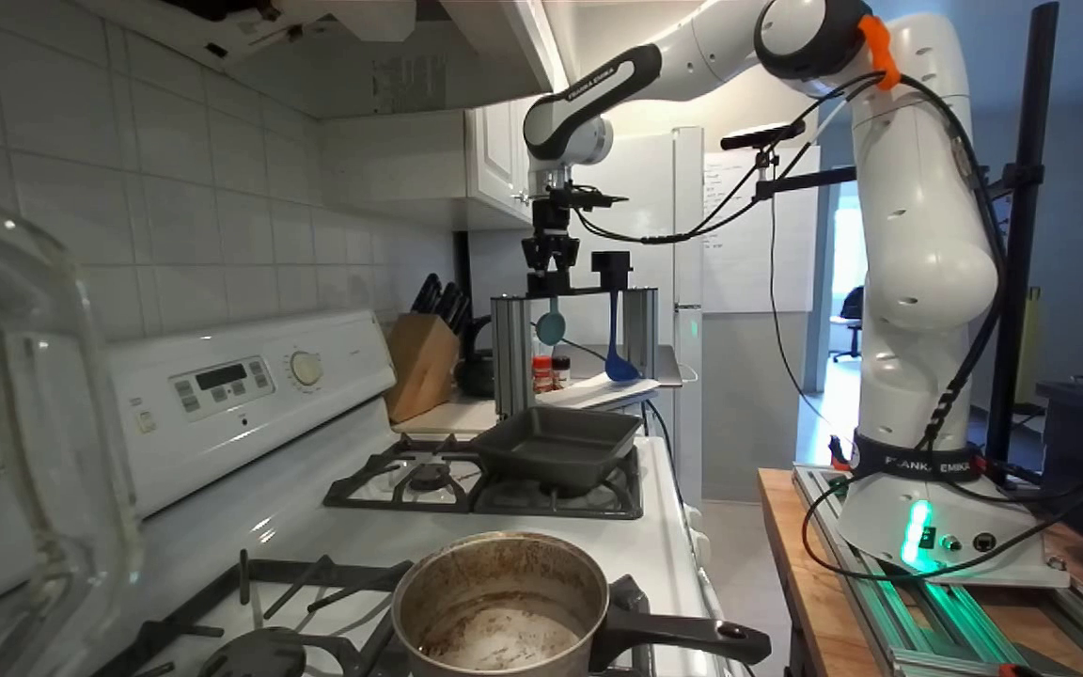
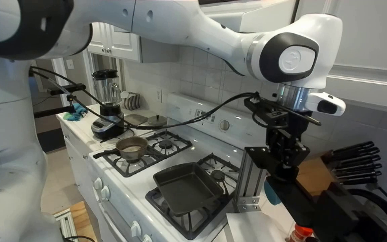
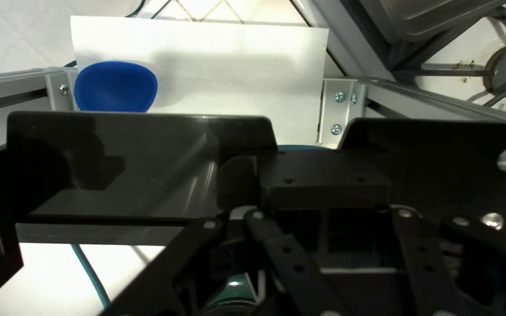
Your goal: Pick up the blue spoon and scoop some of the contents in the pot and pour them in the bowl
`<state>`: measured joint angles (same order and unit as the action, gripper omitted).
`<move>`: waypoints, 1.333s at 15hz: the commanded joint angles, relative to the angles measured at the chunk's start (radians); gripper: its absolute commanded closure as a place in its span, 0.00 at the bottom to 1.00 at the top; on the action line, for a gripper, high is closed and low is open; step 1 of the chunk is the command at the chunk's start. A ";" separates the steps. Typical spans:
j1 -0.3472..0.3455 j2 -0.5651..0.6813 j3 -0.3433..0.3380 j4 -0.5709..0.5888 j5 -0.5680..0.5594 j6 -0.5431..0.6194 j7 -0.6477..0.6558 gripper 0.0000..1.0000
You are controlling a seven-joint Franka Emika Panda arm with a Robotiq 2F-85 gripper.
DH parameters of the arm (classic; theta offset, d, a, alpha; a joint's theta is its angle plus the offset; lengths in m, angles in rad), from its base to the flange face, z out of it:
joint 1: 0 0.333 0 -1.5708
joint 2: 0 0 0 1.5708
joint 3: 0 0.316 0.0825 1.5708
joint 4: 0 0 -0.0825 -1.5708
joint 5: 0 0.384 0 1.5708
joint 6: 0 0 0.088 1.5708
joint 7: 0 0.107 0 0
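Under the top bar of the metal rack (image 1: 510,362), the blue spoon (image 1: 551,327) hangs straight down from a black holder (image 3: 325,180), its rounded scoop near the rack's post at the edge of the white stove (image 1: 363,536). The claw (image 1: 550,264) is right above that holder on the rack, pointing down; in the wrist view its fingers stand apart, one to each side of the holder, but I cannot tell whether they press on it. A darker blue ladle (image 1: 620,366) hangs from the same rack, toward the opposite post, its scoop above a white sheet (image 3: 244,74) that lies below the rack. A red-capped jar (image 1: 541,374) shows low between the rack's posts in an exterior view, and a knife block (image 1: 421,367) stands near the rack on the side of the tiled wall (image 1: 175,235). The black pan (image 1: 556,437) rests on the stove, close to the rack. The pot (image 1: 504,602), steel with a tarnished brownish inside, sits upright on the stove well apart from the rack, past the pan, its dark handle pointing to the stove's front edge. Farther from the rack than the pot, a blender (image 2: 110,110) shows in an exterior view. The robot arm (image 1: 922,207) stands on a wooden desk (image 1: 791,512) away from the rack, its wrist over the bar.
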<state>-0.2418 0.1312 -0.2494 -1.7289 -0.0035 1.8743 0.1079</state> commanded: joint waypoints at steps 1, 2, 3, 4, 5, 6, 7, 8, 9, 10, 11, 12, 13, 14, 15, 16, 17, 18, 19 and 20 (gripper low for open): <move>-0.012 0.035 0.004 0.056 0.041 -0.024 -0.017 0.78; -0.012 0.036 0.004 0.058 0.041 -0.022 -0.016 0.78; -0.012 0.035 0.004 0.056 0.040 -0.017 -0.014 0.78; -0.013 0.036 0.004 0.056 0.041 -0.019 -0.016 0.78; -0.013 0.035 0.004 0.055 0.040 -0.020 -0.019 0.78; -0.013 0.034 0.004 0.056 0.042 -0.025 -0.019 0.78; -0.012 0.031 0.005 0.052 0.040 -0.028 -0.022 0.28; -0.012 0.027 0.005 0.049 0.038 -0.036 -0.026 0.27; -0.011 0.022 0.007 0.044 0.038 -0.035 -0.025 0.20; -0.009 0.013 0.008 0.037 0.034 -0.037 -0.026 0.14; -0.008 0.007 0.009 0.031 0.032 -0.035 -0.025 0.06; -0.008 0.001 0.010 0.025 0.030 -0.034 -0.026 0.02; -0.007 -0.004 0.011 0.021 0.027 -0.033 -0.027 0.00; -0.006 -0.010 0.011 0.018 0.026 -0.040 -0.027 0.00; -0.006 -0.016 0.011 0.014 0.027 -0.042 -0.028 0.00; -0.006 -0.021 0.011 0.010 0.024 -0.042 -0.025 0.00; -0.006 -0.028 0.010 0.006 0.023 -0.041 -0.023 0.00; -0.006 -0.037 0.010 0.003 0.022 -0.042 -0.024 0.00; -0.006 -0.045 0.010 0.000 0.022 -0.047 -0.027 0.00; -0.007 -0.061 0.010 -0.012 0.027 -0.046 -0.039 0.00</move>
<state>-0.2429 0.1340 -0.2419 -1.7217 0.0008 1.8676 0.1044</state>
